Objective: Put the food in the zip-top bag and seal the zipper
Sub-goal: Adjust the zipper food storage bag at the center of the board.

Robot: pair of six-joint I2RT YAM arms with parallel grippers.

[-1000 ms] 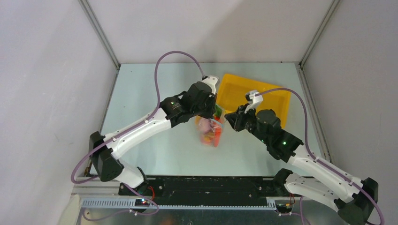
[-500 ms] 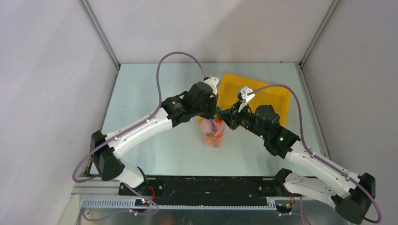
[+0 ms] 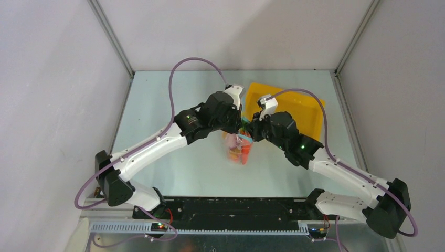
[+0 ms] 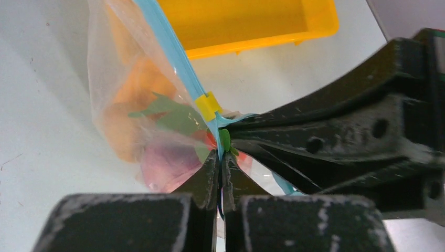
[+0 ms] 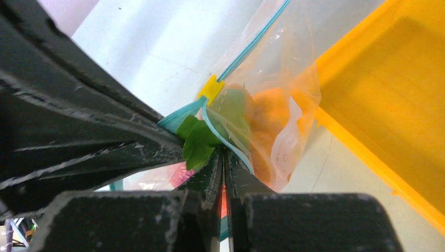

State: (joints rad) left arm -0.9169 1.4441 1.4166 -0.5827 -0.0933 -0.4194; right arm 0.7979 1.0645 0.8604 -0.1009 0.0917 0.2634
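Pale grey walls are enclosing a light tabletop (image 3: 173, 105), and both arms are reaching in over its middle. The zip-top bag (image 3: 237, 149) is hanging between them, just on the near side of a yellow tray (image 3: 309, 107); whether its bottom is touching the tabletop cannot be told.

The left pincer (image 4: 219, 157) is squeezing shut on the zipper (image 4: 173, 47), its two black fingers pressing the teal strip flat at the bag's mouth. The right pincer (image 5: 224, 155) is clamping shut on the same strip from the opposite side, right next to the left one. A small yellow slider (image 4: 208, 105) is sitting on the zipper just beyond the two grips.

The food (image 4: 131, 100) is lying inside the bag, orange pieces and a pinkish one showing through the crinkly plastic. A green leaf (image 5: 199, 142) is poking out at the mouth, right where the fingertips are meeting.
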